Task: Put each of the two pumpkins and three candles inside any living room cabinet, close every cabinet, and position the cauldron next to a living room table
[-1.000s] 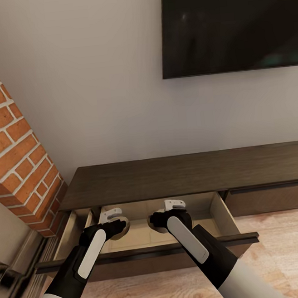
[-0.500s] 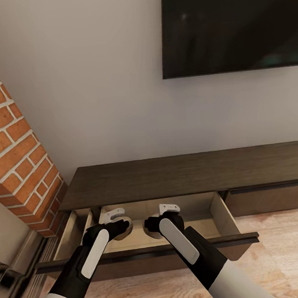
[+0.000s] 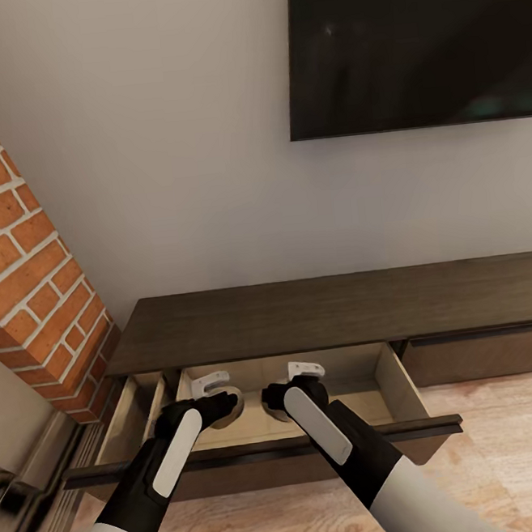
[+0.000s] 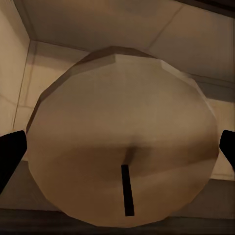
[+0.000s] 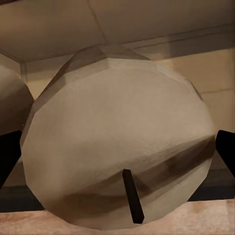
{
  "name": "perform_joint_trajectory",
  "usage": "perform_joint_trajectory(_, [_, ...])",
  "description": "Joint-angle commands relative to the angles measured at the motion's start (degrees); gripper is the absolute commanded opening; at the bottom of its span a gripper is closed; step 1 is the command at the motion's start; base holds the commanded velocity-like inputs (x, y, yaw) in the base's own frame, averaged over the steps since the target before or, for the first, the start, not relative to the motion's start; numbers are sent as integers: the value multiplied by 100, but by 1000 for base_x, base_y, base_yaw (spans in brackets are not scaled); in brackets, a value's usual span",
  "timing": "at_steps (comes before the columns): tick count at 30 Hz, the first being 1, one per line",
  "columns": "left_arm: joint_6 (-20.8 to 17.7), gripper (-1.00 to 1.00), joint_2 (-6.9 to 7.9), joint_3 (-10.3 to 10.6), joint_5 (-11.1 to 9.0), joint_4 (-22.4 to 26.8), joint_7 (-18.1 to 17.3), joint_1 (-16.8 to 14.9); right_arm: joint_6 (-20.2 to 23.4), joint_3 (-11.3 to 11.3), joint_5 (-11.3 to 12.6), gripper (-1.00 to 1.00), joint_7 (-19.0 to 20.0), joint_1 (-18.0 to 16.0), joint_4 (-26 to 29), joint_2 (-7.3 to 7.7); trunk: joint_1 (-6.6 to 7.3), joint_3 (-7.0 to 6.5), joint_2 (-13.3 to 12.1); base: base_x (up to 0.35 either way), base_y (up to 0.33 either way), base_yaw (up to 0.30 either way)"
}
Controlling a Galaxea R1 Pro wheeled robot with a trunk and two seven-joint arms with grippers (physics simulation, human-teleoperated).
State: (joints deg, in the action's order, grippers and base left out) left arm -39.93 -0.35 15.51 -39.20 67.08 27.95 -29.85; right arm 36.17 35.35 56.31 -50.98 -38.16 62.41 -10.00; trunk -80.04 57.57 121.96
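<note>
The dark-brown cabinet [image 3: 327, 309] has its pull-out compartment [image 3: 259, 446] open below me. Both grippers hang over its beige inside. My left gripper [image 3: 223, 407] is shut on a beige candle [image 3: 230, 401], which the left wrist view shows big and wick-up as the candle [image 4: 122, 147] between the dark fingertips [image 4: 10, 154]. My right gripper [image 3: 273, 402] is shut on a second candle [image 3: 277, 411]; the right wrist view shows this candle [image 5: 117, 142] between its fingertips [image 5: 226, 152], with the other candle [image 5: 10, 105] at the edge.
A brick fireplace [image 3: 23, 281] stands close beside the open compartment's end. A black TV [image 3: 411, 40] hangs on the wall above the cabinet. Light wood floor [image 3: 496, 455] lies in front, with a closed cabinet front [image 3: 486, 354] further along.
The two grippers have drawn closer together over the compartment: the left one shifted right and the right one shifted left, each still holding its candle.
</note>
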Motion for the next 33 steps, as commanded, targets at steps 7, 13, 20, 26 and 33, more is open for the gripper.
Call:
perform_joint_trajectory(7, [-12,-100,-26,112,-38,7,62,-4,-38,7,19,-100,1,-25,-52,0,1,5,2,15,0,0])
perform_joint_trajectory(13, [-14,-100,-27,127,-36,7,62,-4,-40,7,28,-100,14,-25,-53,0,1,5,2,74,0,0])
perform_joint_trajectory(20, [-15,-100,-27,124,-35,7,77,-4,-40,7,29,-100,19,-25,-54,0,1,5,2,38,0,0])
perform_joint_trajectory(26, [-15,-100,-27,121,-37,7,76,-4,-40,7,29,-100,26,-25,-54,0,1,5,2,20,0,0])
perform_joint_trajectory(33, [-15,-100,-27,119,-36,7,88,-4,-40,7,29,-100,26,-25,-54,0,1,5,2,15,0,0])
